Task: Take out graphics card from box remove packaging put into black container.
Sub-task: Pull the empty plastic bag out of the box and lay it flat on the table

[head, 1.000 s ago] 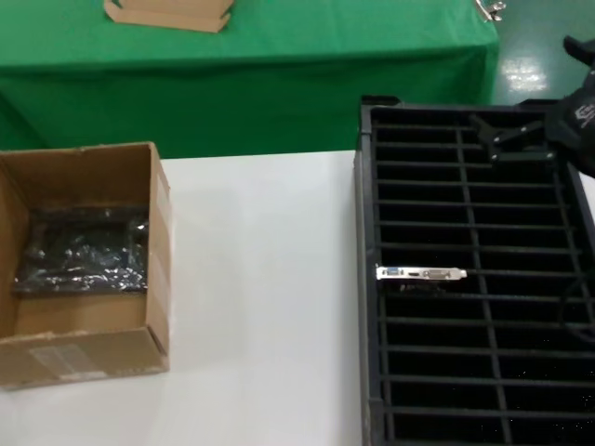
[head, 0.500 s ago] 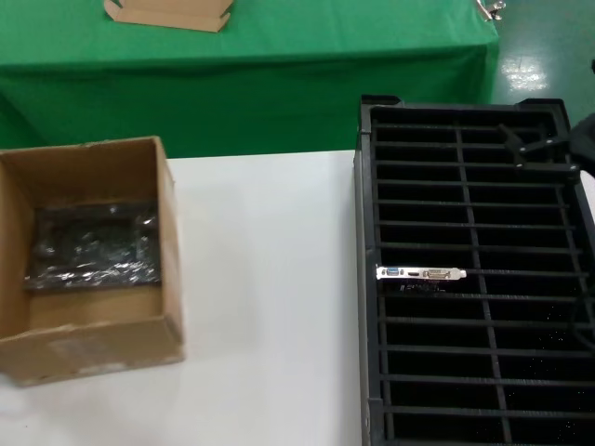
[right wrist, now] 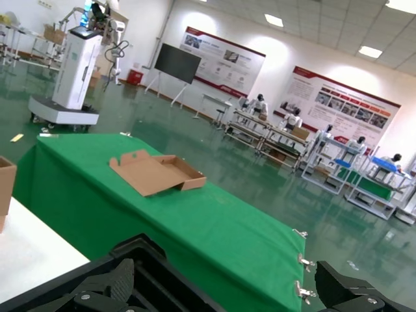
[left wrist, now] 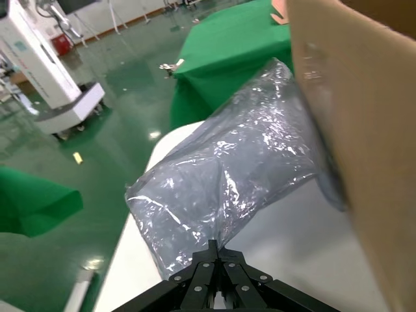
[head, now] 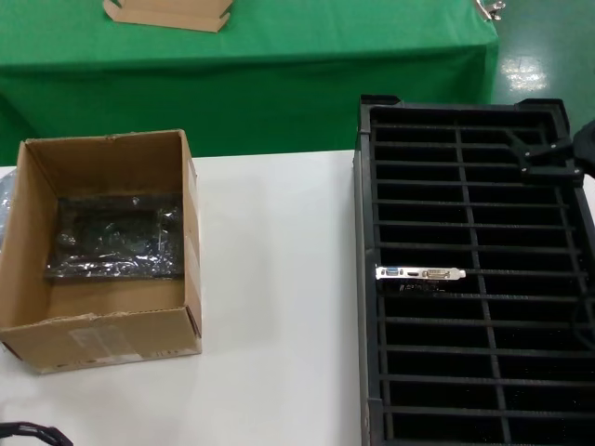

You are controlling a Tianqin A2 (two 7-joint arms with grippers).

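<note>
1 graphics card (head: 420, 273), bare, slotted in black container (head: 367, 279). 1 black container, 2 columns of dividers. 1 box (head: 102, 344), left of container on white table (head: 270, 307). 1 wrapped dark board (head: 113, 237) visible inside box; more underneath, can't tell. 1 empty packaging bag (left wrist: 227, 175), beside box on side away from container. 1 flat cardboard tray (head: 169, 13) on 1 green table (head: 279, 56), beyond container.

box (head: 102, 237) label, wall posters (right wrist: 224, 52), no text legible
</note>
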